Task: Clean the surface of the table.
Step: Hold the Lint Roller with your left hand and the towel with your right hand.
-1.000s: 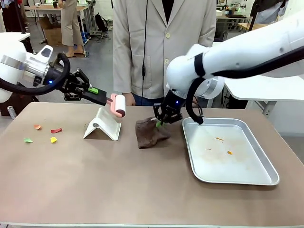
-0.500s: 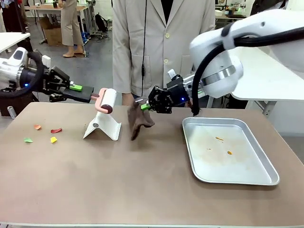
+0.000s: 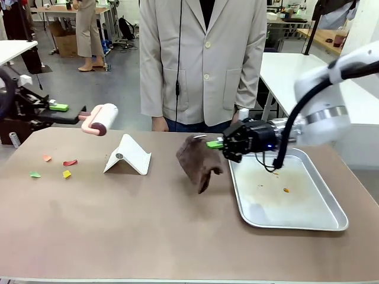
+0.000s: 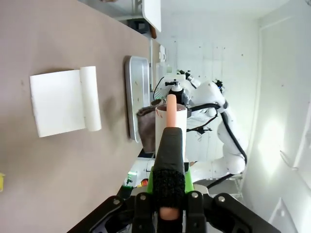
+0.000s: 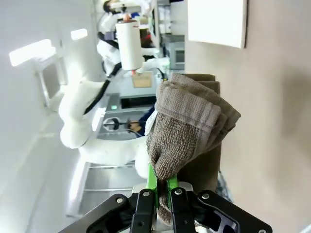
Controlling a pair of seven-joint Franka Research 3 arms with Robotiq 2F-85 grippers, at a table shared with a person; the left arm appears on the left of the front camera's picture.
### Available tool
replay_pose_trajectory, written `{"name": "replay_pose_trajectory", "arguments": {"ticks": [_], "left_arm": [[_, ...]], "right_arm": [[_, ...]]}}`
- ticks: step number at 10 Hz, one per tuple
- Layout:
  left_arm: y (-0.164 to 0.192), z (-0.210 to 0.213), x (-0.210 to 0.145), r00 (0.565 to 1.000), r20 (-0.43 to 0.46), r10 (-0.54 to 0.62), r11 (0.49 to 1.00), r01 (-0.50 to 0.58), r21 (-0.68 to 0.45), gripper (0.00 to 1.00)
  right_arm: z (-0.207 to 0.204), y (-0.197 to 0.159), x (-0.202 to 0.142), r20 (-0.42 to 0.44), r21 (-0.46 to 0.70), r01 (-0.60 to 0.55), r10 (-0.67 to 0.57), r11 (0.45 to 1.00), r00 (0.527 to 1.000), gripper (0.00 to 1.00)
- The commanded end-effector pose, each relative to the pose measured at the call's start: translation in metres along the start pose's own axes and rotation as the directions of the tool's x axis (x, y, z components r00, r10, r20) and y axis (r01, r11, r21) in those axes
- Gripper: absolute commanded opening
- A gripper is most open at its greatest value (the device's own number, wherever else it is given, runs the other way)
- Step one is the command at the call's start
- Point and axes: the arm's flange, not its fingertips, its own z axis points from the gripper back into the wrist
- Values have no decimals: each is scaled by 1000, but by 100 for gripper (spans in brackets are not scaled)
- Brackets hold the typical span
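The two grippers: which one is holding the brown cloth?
The right gripper, beside the metal tray, is shut on the brown cloth; the left gripper grips a pink-handled lint roller instead.

No lettering, label or number seems readable on anything in view.

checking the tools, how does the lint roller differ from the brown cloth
The lint roller is a rigid white cylinder on a pink handle, held level in the left gripper; the brown cloth is limp, hanging bunched from the right gripper. Both are clamped in shut jaws.
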Motion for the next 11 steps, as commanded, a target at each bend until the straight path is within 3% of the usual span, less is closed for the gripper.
{"name": "replay_pose_trajectory", "arguments": {"ticks": [1, 4, 8, 9, 11], "left_arm": [[16, 31, -6, 996, 8, -92, 995, 92, -25, 4], [41, 85, -7, 995, 13, -94, 994, 95, -48, 4], [60, 152, -16, 989, 132, -68, 991, 82, -105, 4], [66, 170, -22, 986, 162, -50, 995, 63, -82, 4], [76, 182, -28, 972, 232, -33, 990, 64, -128, 4]], "right_arm": [[54, 11, -31, 143, 58, 36, -44, 998, 989, 0], [139, 37, -89, 355, 24, 1, -10, 1000, 935, 0], [239, 56, -157, 488, -34, 43, -21, 999, 873, 0], [253, 51, -168, 558, -66, 67, -18, 996, 829, 0], [263, 34, -182, 591, -89, 111, -37, 990, 806, 0]]}}
